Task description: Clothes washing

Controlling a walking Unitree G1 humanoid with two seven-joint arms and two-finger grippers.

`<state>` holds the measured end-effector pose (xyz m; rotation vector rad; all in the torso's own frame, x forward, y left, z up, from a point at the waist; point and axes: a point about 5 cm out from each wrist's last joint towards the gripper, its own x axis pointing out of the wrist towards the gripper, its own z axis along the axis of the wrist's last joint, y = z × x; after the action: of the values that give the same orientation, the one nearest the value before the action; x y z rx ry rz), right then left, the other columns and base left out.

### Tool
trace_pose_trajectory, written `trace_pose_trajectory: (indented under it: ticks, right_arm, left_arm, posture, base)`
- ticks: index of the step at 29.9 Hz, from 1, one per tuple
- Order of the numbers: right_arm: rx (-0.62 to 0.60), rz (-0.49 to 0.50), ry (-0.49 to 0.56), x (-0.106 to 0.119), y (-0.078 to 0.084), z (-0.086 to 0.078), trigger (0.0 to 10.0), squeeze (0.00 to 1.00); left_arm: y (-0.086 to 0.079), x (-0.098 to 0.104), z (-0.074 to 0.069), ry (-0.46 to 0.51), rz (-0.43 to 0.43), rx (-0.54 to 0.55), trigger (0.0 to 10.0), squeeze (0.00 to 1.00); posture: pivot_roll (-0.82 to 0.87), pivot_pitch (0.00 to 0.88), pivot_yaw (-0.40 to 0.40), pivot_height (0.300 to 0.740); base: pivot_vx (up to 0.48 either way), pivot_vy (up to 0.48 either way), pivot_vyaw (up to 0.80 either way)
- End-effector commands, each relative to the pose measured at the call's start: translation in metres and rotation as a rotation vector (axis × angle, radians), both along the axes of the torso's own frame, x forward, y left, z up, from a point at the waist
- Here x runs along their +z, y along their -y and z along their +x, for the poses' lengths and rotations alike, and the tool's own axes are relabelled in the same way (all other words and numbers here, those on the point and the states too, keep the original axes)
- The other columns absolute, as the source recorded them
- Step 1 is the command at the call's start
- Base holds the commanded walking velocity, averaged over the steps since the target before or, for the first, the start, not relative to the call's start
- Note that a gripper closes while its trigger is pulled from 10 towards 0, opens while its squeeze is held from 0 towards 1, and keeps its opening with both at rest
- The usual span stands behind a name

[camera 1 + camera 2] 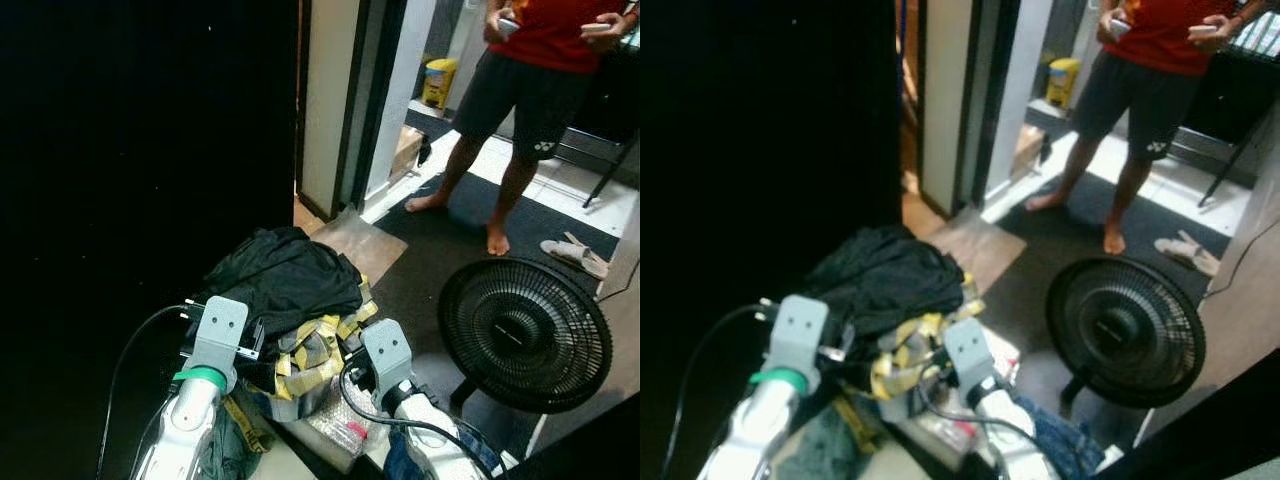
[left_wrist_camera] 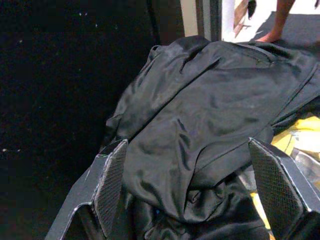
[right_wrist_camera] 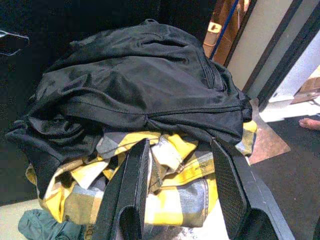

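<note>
Observed: a pile of laundry sits directly ahead of the robot, between its 2 arms. A black garment (image 1: pixel 285 275) lies on top, draped over a yellow and grey checked shirt (image 1: pixel 310 362). Both appear to rest in a pale container (image 1: pixel 300 405), though its outline is largely hidden. A teal cloth (image 3: pixel 42 226) lies low beside the heap.

Left hand (image 2: pixel 187 187): fingers spread wide, 1 on either side of a fold of the black garment, nothing gripped. Right hand (image 3: pixel 177 182): fingers moderately apart, poised over the checked shirt at the front of the pile, nothing gripped.

Judgement: the step in hand is picking up the laundry. Each hand should sink deeper into the fabric before closing, so that it pinches a thick bunch, not a single slippery layer. The black cloth looks smooth and likely to slide; gripping at a fold or seam would help. Lift both sides together so the checked shirt is not dragged out sideways.

Hazards: a standing fan (image 1: pixel 525 335) is near on the right, and a person (image 1: pixel 540 80) stands in the doorway beyond.
</note>
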<state>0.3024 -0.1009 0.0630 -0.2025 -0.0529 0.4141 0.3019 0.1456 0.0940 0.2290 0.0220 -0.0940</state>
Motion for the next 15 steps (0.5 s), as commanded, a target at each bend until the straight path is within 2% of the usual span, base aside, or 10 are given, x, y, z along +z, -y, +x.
trace_pose_trajectory:
  ticks: [1, 15]
  right_arm:
    - [-0.003, 0.003, -0.015, -0.0041, 0.0015, -0.0028, 10.0, 0.00]
    - [-0.004, 0.002, -0.016, -0.0038, 0.0014, -0.0024, 10.0, 0.00]
  left_arm:
    - [0.0010, -0.0038, -0.0023, -0.010, -0.001, -0.007, 10.0, 0.00]
    - [0.0000, -0.0036, -0.0017, -0.011, 0.002, -0.002, 10.0, 0.00]
  posture:
    - [0.05, 0.074, 0.006, 0.740]
    - [0.05, 0.074, 0.008, 0.740]
  base:
    - [0.461, 0.000, 0.00]
    - [0.439, 0.000, 0.00]
